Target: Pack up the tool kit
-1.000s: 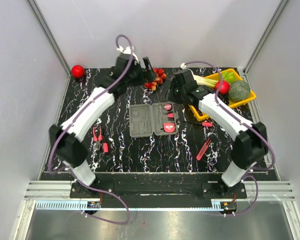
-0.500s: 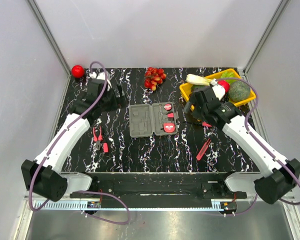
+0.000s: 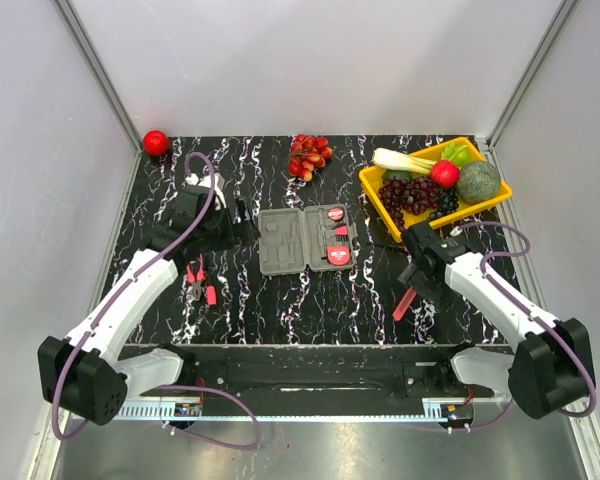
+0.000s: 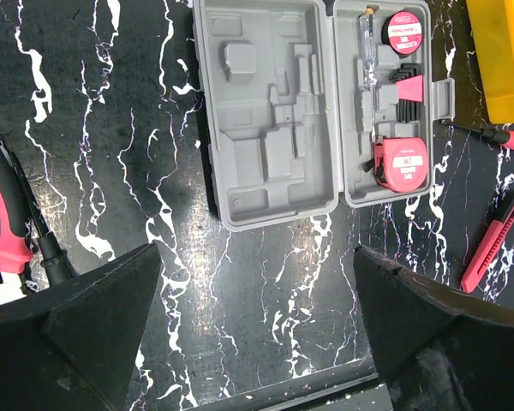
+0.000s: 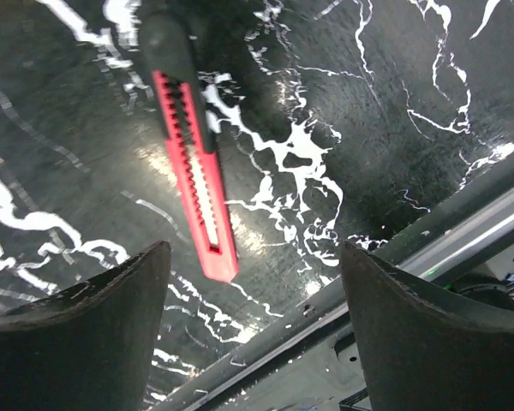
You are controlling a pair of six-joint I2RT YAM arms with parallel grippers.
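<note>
The grey tool case [image 3: 290, 242] lies open in the middle of the table, also in the left wrist view [image 4: 265, 120]. Its right half holds a red tape measure [image 4: 401, 163], a round red item [image 4: 403, 19] and a clear tester screwdriver [image 4: 366, 51]. Red-handled pliers [image 3: 195, 280] lie left of the case. A red knife [image 3: 407, 298] lies right of it, also in the right wrist view [image 5: 193, 171]. A red-handled screwdriver [image 4: 501, 135] lies by the tray. My left gripper [image 3: 238, 234] [image 4: 257, 257] is open and empty, left of the case. My right gripper [image 3: 416, 275] [image 5: 255, 253] is open and empty above the knife.
A yellow tray [image 3: 375, 200] of fruit stands at the back right. A bunch of red fruit [image 3: 310, 155] lies behind the case and a red ball [image 3: 156, 142] sits in the back left corner. The table's front edge [image 5: 411, 240] runs close to the knife.
Both arms have swung back from the rear of the table. The left gripper moved from the red fruit bunch to beside the case; the right moved from the tray to over the knife.
</note>
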